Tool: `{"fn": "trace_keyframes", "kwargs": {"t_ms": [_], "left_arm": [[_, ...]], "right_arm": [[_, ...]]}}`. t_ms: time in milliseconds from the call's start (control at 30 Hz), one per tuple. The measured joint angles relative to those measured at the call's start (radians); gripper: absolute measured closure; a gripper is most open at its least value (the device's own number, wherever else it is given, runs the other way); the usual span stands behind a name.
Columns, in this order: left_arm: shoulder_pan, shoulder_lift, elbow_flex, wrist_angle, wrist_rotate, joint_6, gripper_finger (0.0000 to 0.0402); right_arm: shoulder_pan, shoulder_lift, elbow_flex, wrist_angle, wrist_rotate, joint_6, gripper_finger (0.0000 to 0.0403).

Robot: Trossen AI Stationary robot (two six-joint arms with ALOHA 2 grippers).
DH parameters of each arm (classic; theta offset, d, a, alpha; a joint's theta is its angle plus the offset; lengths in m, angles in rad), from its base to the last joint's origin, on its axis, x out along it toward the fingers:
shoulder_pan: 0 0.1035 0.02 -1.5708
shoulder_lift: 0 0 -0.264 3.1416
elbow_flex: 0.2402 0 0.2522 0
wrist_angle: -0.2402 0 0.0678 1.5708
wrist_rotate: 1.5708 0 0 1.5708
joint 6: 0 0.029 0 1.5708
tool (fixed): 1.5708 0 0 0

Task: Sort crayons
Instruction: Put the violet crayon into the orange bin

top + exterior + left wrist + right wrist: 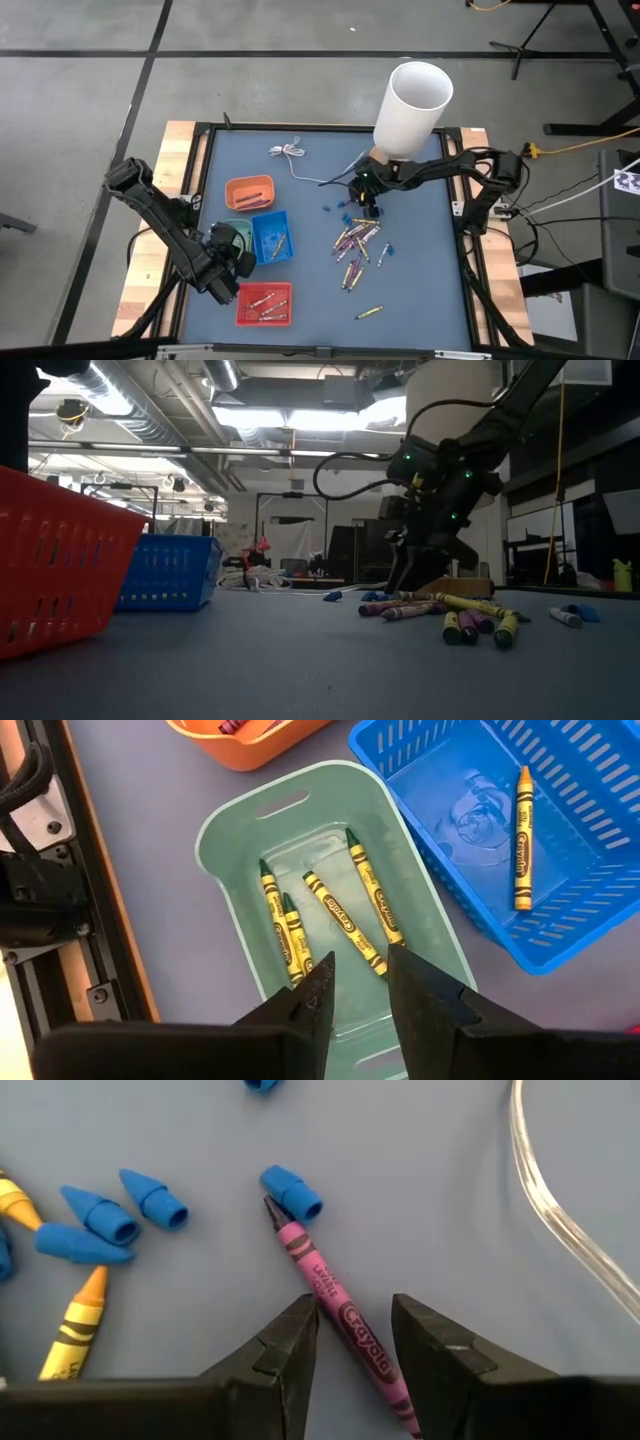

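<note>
1. Your right hand (pixel 352 1342) is low over the table's middle, fingers apart, straddling a pink crayon (pixel 335 1300) that lies flat between them; nothing is clamped.
2. Blue caps (pixel 292 1191) lie just beside that crayon's tip, and a yellow crayon (pixel 75 1325) lies farther off.
3. Your left hand (pixel 358 995) hangs over the pale green tray (pixel 225 830) at the table's near left, fingers slightly apart and empty; four yellow crayons (pixel 345 920) lie inside.
4. Around it you have the blue basket (pixel 271 237) with a crayon or two in it, the orange tray (pixel 250 193) farther back, and the red basket (pixel 264 303) nearest.
5. The loose crayons (pixel 355 240) are scattered right of centre; one (pixel 369 312) lies apart near the front edge.
6. The table (pixel 420 290) is grey-blue matting in a dark frame; a white cable (pixel 291 153) lies far left, and a big white cylinder (pixel 411 108) rises at the far edge.
7. Open matting lies at the near right.
</note>
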Motion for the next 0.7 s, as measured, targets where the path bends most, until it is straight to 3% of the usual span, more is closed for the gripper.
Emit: {"fn": "trace_keyframes", "kwargs": {"t_ms": [300, 533, 700], "left_arm": [[0.000, 0.000, 0.000, 0.004, 0.000, 0.000, 0.0322], [0.000, 0.000, 0.000, 0.005, -0.016, -0.001, 0.0322], [0.000, 0.000, 0.000, 0.017, -0.103, -0.001, 0.0322]], "right_arm": [[0.000, 0.002, -0.001, -0.020, -0.022, 0.023, 0.0272], [0.001, 0.003, -0.002, -0.040, -0.030, 0.024, 0.0336], [0.001, 0.003, -0.003, -0.041, -0.030, 0.024, 0.0371]]}}
